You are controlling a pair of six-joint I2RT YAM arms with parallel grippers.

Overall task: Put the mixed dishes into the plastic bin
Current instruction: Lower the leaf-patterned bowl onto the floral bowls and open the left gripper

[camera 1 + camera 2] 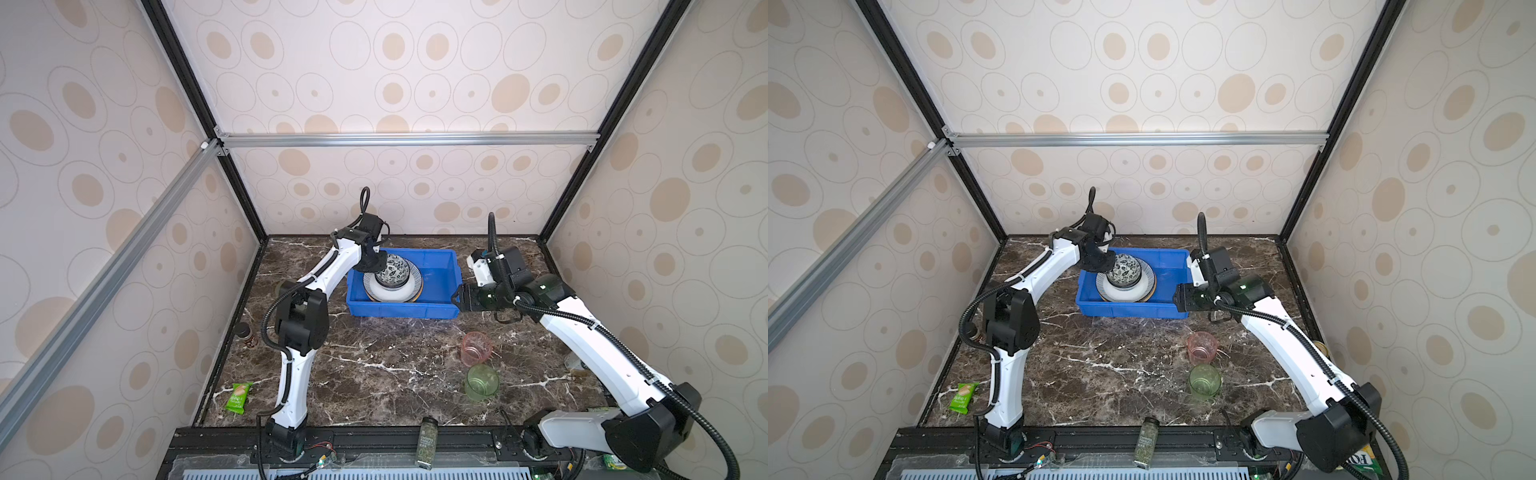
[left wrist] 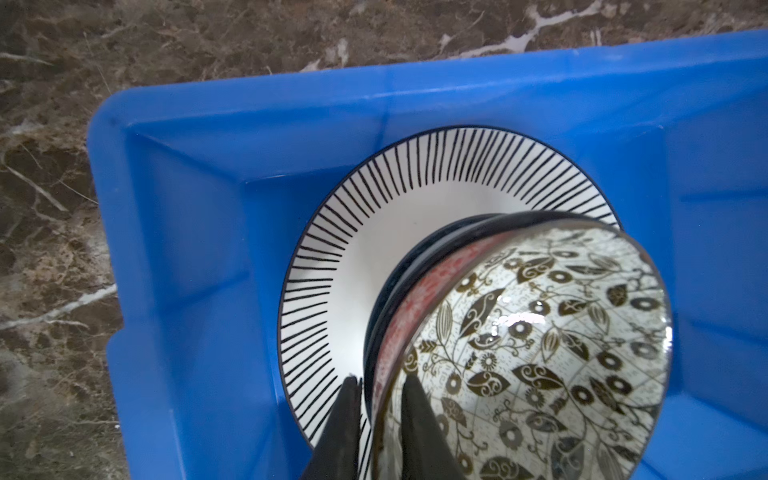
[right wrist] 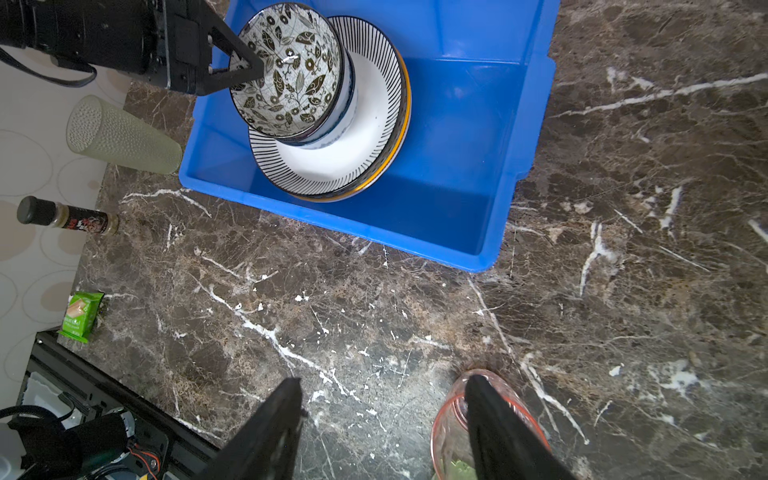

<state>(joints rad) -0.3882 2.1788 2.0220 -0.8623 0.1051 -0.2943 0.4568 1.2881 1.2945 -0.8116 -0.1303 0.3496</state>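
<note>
Two cups are on the desk (image 1: pixel 374 374) outside the bin: the pink cup (image 1: pixel 476 348) and, just beside it at its six o'clock, the green cup (image 1: pixel 481 382). In both top views they lie at about four o'clock from the middle of the desk. The blue bin (image 1: pixel 440 266) sits at twelve o'clock. Its nine o'clock half carries a pile: a striped plate (image 2: pixel 374 216) on other plates, then a blue-white bowl (image 3: pixel 347 124), then the leaf bowl (image 2: pixel 540 353) on top, tilted. I think the dishes are piled like this to keep the three o'clock half free for the cups.

The left pincer (image 2: pixel 381 380) stands over the pile with one jaw inside the leaf bowl and one outside, the thin rim between them. This suits a bowl too wide to take across. The jaws are narrow, but a slim gap shows at the outer one, and I cannot tell if they press the rim or are loose. The right pincer (image 3: pixel 382 379) hangs wide open and empty near the bin's four o'clock corner, with the pink cup close by, probably its next thing.
</note>
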